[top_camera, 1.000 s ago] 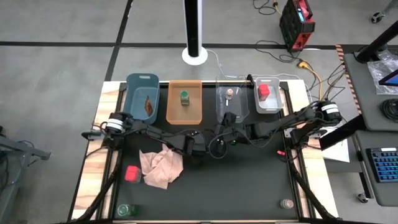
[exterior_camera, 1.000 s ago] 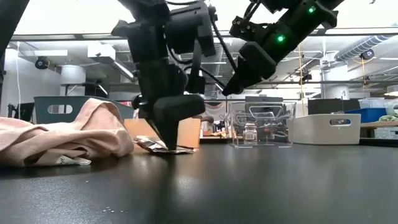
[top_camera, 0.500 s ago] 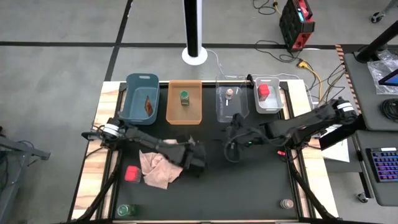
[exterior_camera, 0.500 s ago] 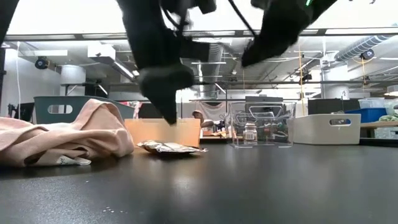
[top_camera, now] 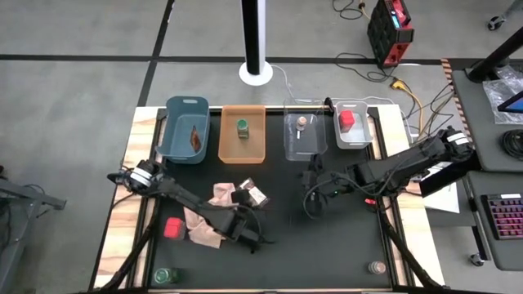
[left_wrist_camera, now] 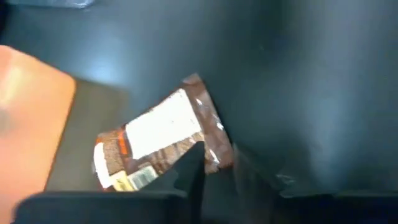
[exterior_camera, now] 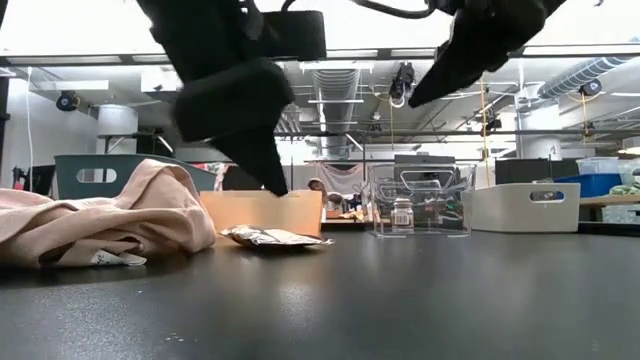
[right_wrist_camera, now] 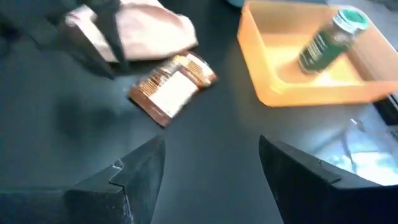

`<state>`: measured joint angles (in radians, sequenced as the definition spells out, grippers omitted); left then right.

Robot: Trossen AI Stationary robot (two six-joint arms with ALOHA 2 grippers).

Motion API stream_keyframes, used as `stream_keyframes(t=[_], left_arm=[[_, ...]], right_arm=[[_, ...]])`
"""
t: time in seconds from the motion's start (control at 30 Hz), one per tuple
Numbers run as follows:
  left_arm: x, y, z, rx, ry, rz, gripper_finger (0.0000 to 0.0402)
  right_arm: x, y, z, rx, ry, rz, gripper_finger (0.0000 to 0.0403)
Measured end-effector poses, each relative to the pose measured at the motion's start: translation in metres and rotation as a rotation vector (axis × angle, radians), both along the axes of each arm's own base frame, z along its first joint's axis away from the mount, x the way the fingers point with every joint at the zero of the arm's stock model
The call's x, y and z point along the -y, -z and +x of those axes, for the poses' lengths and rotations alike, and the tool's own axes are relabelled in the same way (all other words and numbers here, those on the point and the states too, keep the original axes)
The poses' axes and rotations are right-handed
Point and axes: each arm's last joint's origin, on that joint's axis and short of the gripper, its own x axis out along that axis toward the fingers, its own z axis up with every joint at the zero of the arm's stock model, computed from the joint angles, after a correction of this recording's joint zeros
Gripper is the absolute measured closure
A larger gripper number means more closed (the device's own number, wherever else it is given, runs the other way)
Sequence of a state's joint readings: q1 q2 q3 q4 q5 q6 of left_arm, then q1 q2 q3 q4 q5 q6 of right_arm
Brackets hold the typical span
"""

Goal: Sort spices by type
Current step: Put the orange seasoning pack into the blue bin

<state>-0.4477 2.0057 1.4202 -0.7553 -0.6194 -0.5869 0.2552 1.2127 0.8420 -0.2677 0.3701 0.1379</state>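
Note:
An orange-brown foil packet (top_camera: 255,194) (left_wrist_camera: 161,143) lies flat on the black table next to the pink cloth (top_camera: 208,219). My left gripper (top_camera: 248,235) (left_wrist_camera: 217,155) hangs above the table on the near side of the packet, slightly open and holding nothing. My right gripper (top_camera: 310,194) (right_wrist_camera: 211,149) hovers right of the packet, open and empty. A red box (top_camera: 173,227) stands left of the cloth. A green-capped jar (top_camera: 163,276) and a tan-lidded jar (top_camera: 377,267) stand near the table's near edge.
Along the far edge stand a blue bin (top_camera: 173,131) holding a packet, an orange bin (top_camera: 227,139) holding a green-capped jar (right_wrist_camera: 326,37), a clear bin (top_camera: 291,143) with a small jar, and a white bin (top_camera: 359,140) with a red box.
My left gripper has lifted off the foil packet and gone up and toward the table's near edge; the packet has stayed lying on the table. My right gripper has risen and drawn back toward the table's right.

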Motion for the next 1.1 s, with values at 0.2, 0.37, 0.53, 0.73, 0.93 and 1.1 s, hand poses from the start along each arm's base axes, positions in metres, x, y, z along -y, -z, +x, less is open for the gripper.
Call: stream_keyframes(t=[0.2, 0.37, 0.53, 0.73, 0.93, 1.1], left_arm=[[0.002, 0.018, -0.003, 0.009, 0.1, 0.025, 0.0237], [-0.002, 0.033, -0.008, 0.041, 0.108, 0.014, 0.0188], [-0.011, 0.047, -0.012, 0.072, 0.084, 0.004, 0.0177], [-0.017, 0.058, -0.017, 0.112, 0.054, -0.016, 0.0192], [-0.019, 0.064, -0.02, 0.118, 0.051, -0.037, 0.0264], [-0.019, 0.067, -0.02, 0.111, 0.053, -0.035, 0.0362]], right_arm=[[-0.001, 0.004, 0.003, -0.014, -0.016, -0.02, 0.015], [-0.001, 0.002, 0.002, -0.006, -0.022, -0.018, 0.0157], [-0.001, 0.002, 0.003, -0.004, -0.02, -0.018, 0.016], [-0.002, 0.002, 0.004, 0.012, -0.023, -0.018, 0.0151], [-0.003, 0.002, 0.01, 0.051, -0.043, -0.033, 0.015], [-0.004, 0.007, 0.016, 0.049, -0.05, -0.045, 0.0159]])
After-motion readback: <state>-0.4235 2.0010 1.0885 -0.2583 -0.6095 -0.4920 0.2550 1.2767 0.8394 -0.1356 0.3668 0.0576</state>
